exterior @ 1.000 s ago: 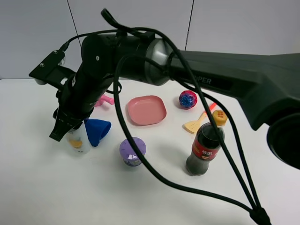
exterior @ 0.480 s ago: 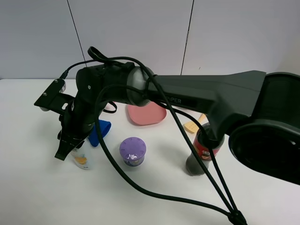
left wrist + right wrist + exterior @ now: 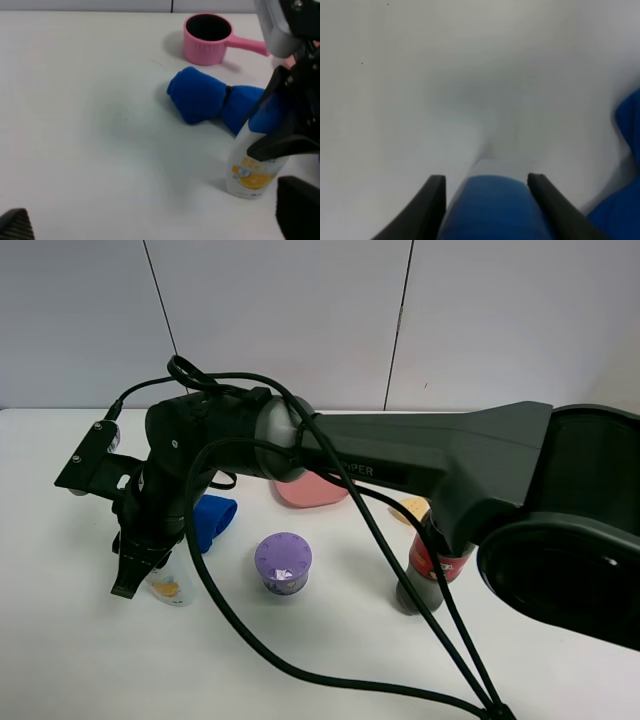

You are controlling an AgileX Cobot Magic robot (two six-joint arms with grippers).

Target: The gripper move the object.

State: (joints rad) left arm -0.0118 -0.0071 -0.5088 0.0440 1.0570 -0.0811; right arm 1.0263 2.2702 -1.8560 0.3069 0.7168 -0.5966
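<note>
The object, a small white bottle (image 3: pixel 166 586) with a blue cap and an orange label mark, stands on the white table at the front left. My right gripper (image 3: pixel 140 565) reaches across from the right and is shut on its blue cap (image 3: pixel 495 205), with a dark finger (image 3: pixel 434 200) on each side. The left wrist view shows the bottle (image 3: pixel 252 170) upright with the right gripper (image 3: pixel 265 130) clamped at its top. My left gripper (image 3: pixel 157 215) is open and empty; only its dark fingertips (image 3: pixel 15 225) show at the frame's corners, well apart from the bottle.
A blue cloth-like item (image 3: pixel 212 520) lies just behind the bottle, with a pink handled cup (image 3: pixel 207 32) beyond it. A purple lidded cup (image 3: pixel 283 562), a pink plate (image 3: pixel 305 495), a yellow spatula (image 3: pixel 412 508) and a cola bottle (image 3: pixel 430 562) stand to the right.
My right gripper has lowered the bottle toward the table, beside the blue item. The arm now hangs lower over the table.
</note>
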